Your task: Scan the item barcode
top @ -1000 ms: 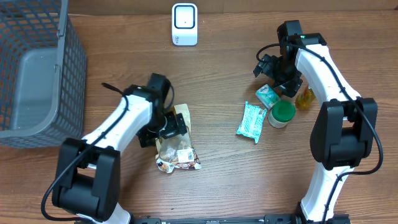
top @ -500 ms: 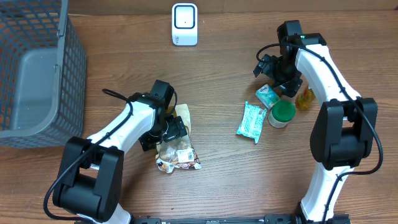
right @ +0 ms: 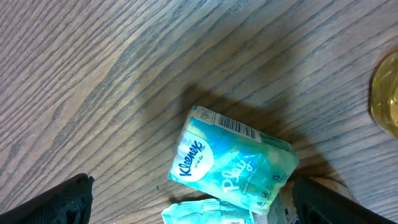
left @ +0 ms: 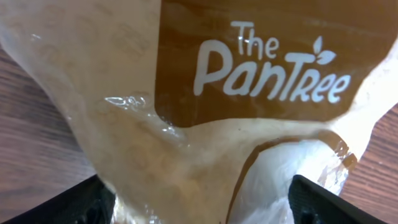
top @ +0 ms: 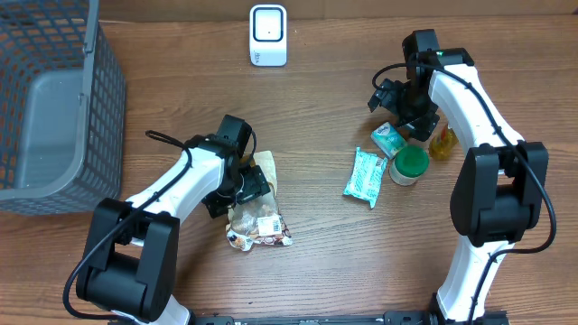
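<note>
Brown snack bag (top: 258, 218) lying on wooden surface (top: 316, 262), left tool (left: 198, 205) straddling one end with fingers apart, right tool (right: 193, 200) hovering spread wide over blue tissue pack (right: 231, 163).

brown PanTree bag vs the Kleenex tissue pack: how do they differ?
Colour: the brown bag is brown and clear plastic with white lettering; the tissue pack is teal and white.
Size: in the overhead view the brown bag is clearly larger than the tissue pack.
Barcode: the tissue pack shows one along its upper edge; none shows on the brown bag in its wrist view.
Both lie on the wooden table.
</note>
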Controlling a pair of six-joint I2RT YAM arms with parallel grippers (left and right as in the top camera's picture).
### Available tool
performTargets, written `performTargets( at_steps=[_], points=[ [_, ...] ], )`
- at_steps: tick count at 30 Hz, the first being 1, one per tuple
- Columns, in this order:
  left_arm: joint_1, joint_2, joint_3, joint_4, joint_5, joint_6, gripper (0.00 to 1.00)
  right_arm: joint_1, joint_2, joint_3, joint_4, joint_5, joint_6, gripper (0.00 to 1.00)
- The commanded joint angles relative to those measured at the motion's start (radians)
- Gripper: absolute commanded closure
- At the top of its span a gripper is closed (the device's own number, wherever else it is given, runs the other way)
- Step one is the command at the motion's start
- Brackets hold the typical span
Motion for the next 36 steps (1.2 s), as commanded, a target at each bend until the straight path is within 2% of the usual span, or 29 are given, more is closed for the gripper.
performTargets(
  at_steps=[1, 5, 11, 16, 24, 30, 33, 36],
  points=[
    [0.006, -0.024, -0.053, 0.033, -0.021, -0.031, 0.14, -0.004, -0.022, 0.027, 0.003, -0.002, -0.004, 0.0],
    [0.006, -0.024, -0.111, 0.087, -0.021, -0.052, 0.16, -0.004, -0.022, 0.027, 0.003, -0.002, -0.004, 0.0],
    [0.006, -0.024, -0.143, 0.118, -0.019, -0.052, 0.31, -0.004, -0.022, 0.027, 0.003, -0.002, -0.004, 0.0],
    [0.006, -0.024, -0.143, 0.122, -0.016, -0.051, 0.52, -0.004, -0.022, 0.027, 0.003, -0.002, -0.004, 0.0],
    [0.006, -0.024, -0.143, 0.126, -0.013, -0.051, 0.69, -0.004, -0.022, 0.027, 0.003, -0.002, -0.004, 0.0],
    [0.006, -0.024, -0.141, 0.126, -0.006, -0.051, 0.96, -0.004, -0.022, 0.027, 0.003, -0.002, -0.004, 0.0],
    [0.006, -0.025, -0.136, 0.124, 0.025, -0.039, 0.96, -0.004, -0.022, 0.027, 0.003, -0.002, -0.004, 0.0],
    [0.006, -0.025, -0.116, 0.118, 0.074, 0.033, 0.96, -0.004, -0.022, 0.027, 0.003, -0.002, -0.004, 0.0]
  ],
)
